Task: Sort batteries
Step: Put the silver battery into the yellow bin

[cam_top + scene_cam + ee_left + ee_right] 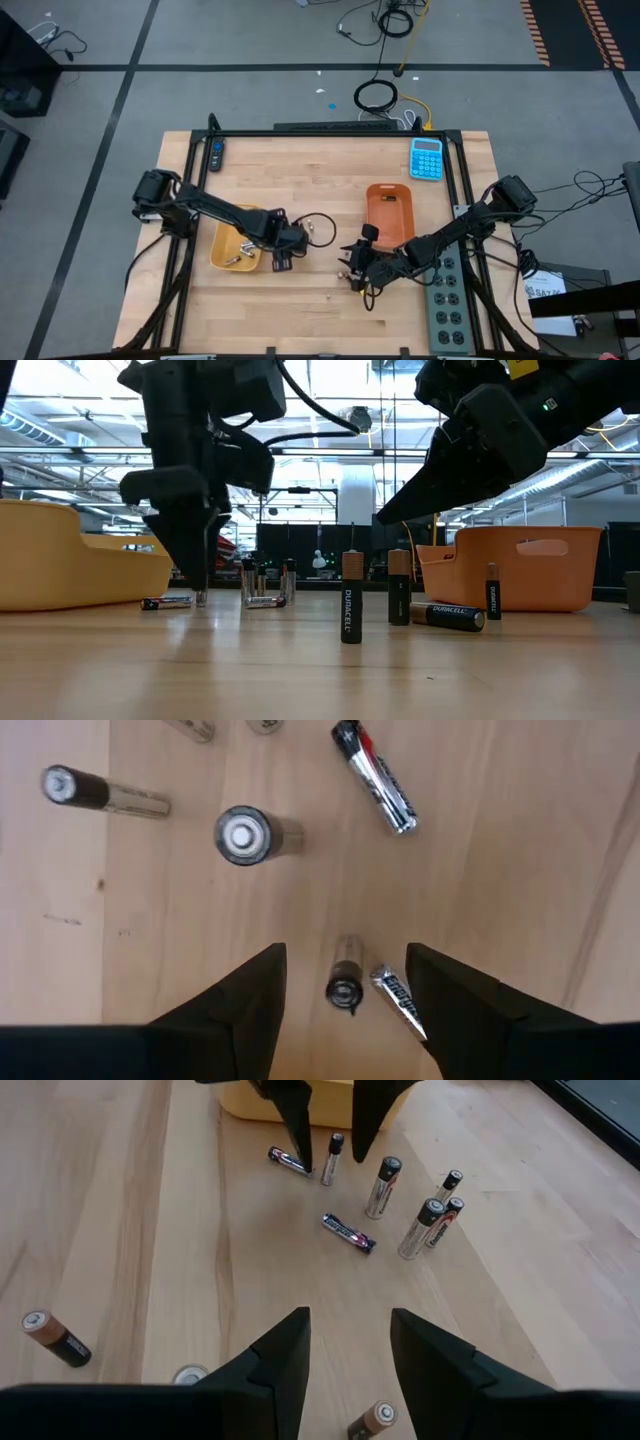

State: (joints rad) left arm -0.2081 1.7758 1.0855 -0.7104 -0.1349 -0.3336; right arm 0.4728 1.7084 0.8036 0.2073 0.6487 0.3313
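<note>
Several small batteries stand or lie on the wooden table between a yellow tray point(232, 240) and an orange tray point(390, 212). My left gripper point(345, 955) points down, open, low over the table beside the yellow tray. Its fingers stand on either side of a thin upright battery point(345, 982). A silver battery point(398, 996) lies close beside one finger. More thin batteries point(382, 1185) stand nearby, and one point(350, 1233) lies flat. My right gripper point(348, 1330) hangs open and slanting over the table, with nothing between its fingers. Copper-topped batteries point(351, 598) stand near it.
A blue calculator point(427, 158) lies at the far right, and a grey power strip point(450, 300) runs along the right edge. Small silvery pieces point(236, 259) lie in the yellow tray. A copper-topped battery point(447, 616) lies flat before the orange tray point(520, 565). Bare wood stretches along the near edge.
</note>
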